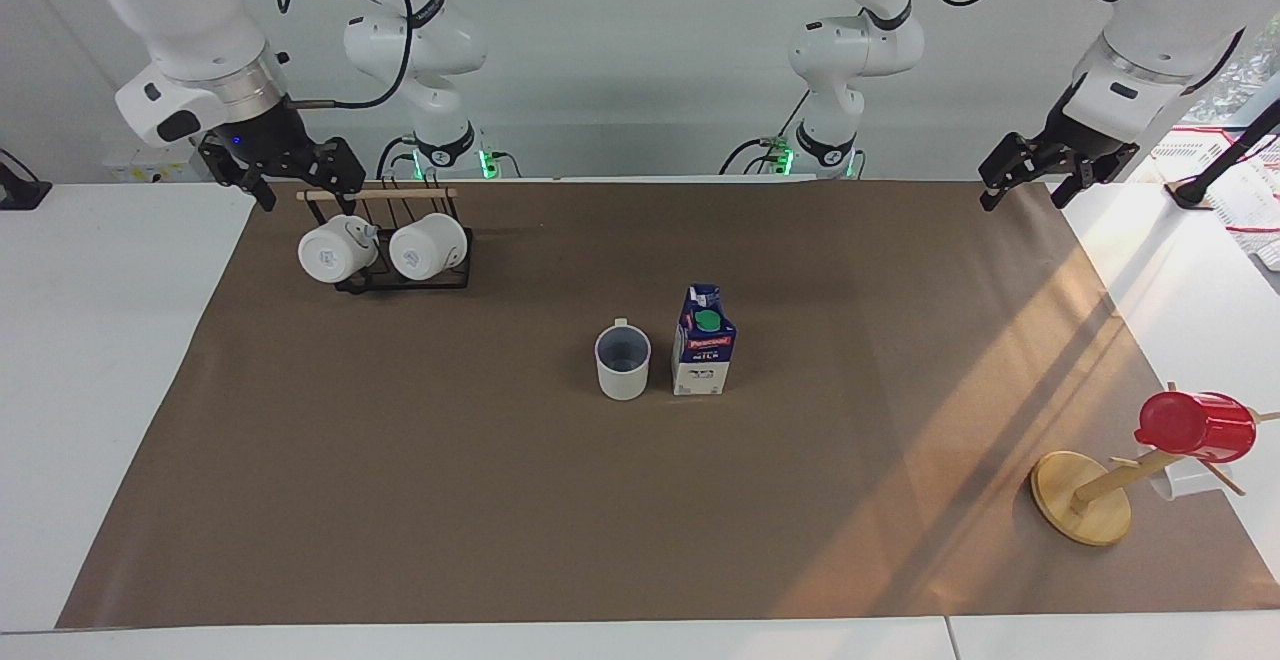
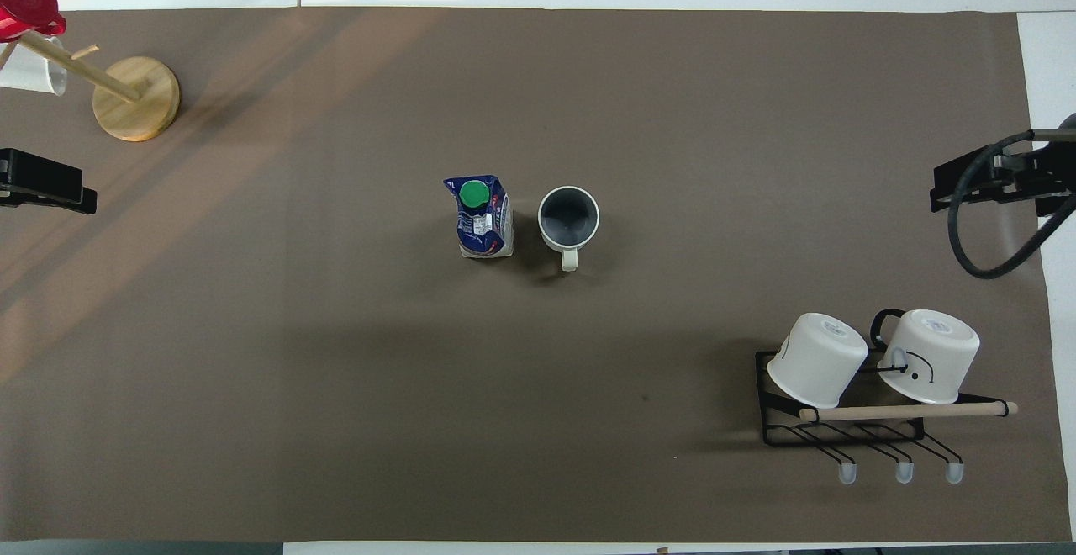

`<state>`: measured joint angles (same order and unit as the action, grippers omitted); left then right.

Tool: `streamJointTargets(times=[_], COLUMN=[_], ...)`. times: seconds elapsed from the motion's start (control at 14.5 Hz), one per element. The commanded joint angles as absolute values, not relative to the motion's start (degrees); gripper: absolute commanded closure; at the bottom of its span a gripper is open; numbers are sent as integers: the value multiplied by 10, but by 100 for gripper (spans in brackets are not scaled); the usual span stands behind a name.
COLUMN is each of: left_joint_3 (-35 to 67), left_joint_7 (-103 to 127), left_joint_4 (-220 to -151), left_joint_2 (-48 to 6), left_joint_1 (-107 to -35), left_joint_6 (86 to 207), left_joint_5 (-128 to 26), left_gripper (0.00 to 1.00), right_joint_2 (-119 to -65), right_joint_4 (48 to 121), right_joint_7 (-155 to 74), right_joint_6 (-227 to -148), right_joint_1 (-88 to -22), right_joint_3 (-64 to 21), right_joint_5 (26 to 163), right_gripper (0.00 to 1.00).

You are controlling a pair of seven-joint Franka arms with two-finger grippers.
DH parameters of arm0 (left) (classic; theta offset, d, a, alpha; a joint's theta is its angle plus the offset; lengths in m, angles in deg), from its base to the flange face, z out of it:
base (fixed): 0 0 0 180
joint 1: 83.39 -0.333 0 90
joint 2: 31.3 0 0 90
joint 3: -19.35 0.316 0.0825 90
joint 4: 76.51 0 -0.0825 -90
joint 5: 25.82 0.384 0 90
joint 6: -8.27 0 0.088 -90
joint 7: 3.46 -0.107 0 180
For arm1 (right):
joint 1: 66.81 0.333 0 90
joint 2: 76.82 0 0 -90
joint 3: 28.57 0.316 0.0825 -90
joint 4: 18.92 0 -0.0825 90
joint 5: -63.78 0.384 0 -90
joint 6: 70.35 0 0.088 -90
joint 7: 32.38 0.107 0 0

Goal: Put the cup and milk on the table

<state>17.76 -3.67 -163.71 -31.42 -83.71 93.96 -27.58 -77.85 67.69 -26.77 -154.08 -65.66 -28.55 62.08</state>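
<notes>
Facing view first. Cup (image 1: 622,362) and milk (image 1: 704,354) stand upright just beside each other on the brown paper sheet (image 1: 400,500), in the middle of the worktop (image 1: 90,390); they do not touch. The milk is toward the left arm's end, and the cup handle points toward the robots. The right claw (image 1: 297,178) hangs above the edge of the paper, close to the black rack (image 1: 400,275) that carries two white mugs (image 1: 336,248). Its fingers are spread apart and it holds nothing. The left claw (image 1: 1030,178) hangs over the corner of the paper at the left arm's end; its fingers are also apart and it holds nothing. A red cup (image 1: 1195,426) hangs on a wooden stand (image 1: 1082,495), farther from the robots at that same end.

Overhead view next. The cup (image 2: 568,217) shows its grey-blue inside, and the milk (image 2: 481,217) shows its green cap. Only dark parts of the left claw (image 2: 46,187) and the right claw (image 2: 979,181) come in at the edges, well apart from both things. The rack (image 2: 841,425) with the mugs (image 2: 817,359) is nearer to the robots than the cup.
</notes>
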Motion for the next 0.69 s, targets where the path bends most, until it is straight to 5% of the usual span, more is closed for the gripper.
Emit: streamJointTargets(times=[0.0,0.62], left_joint_3=[176,174], left_joint_7=[-45,-43], left_joint_4=[-1651,-1651], left_joint_2=[-327,-327], left_joint_1=[-836,-835], left_joint_6=[943,943], left_joint_5=[-265,-265], left_gripper=[0,0], right_joint_2=[-776,-775], right_joint_4=[678,678], right_joint_7=[-280,-281], right_joint_6=[-1540,-1542], right_joint_1=[-659,-660], right_joint_3=[-284,-285], right_joint_5=[623,636], right_gripper=[0,0])
